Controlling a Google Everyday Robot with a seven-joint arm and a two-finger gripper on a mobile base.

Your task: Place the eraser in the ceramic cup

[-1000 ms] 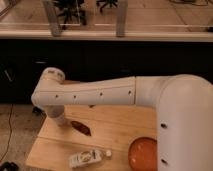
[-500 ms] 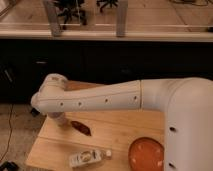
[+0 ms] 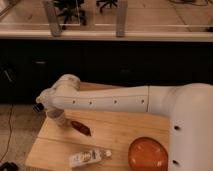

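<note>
So my gripper (image 3: 40, 106) sits at the left rear corner of the light wooden tabletop (image 3: 115, 131), right by the small beige-grey ceramic cup (image 3: 58, 118)
I cannot tell whether it is apart or clamped, since my white arm (image 3: 110, 102) covers it. The cup stands upright; a dark reddish-brown oblong thing (image 3: 80, 128) lies just beside it, and the round orange plate (image 3: 147, 154) sits well apart

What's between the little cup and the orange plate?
Camera view: a dark reddish object lies between the ceramic cup and orange plate. The gripper is by the cup.
</note>
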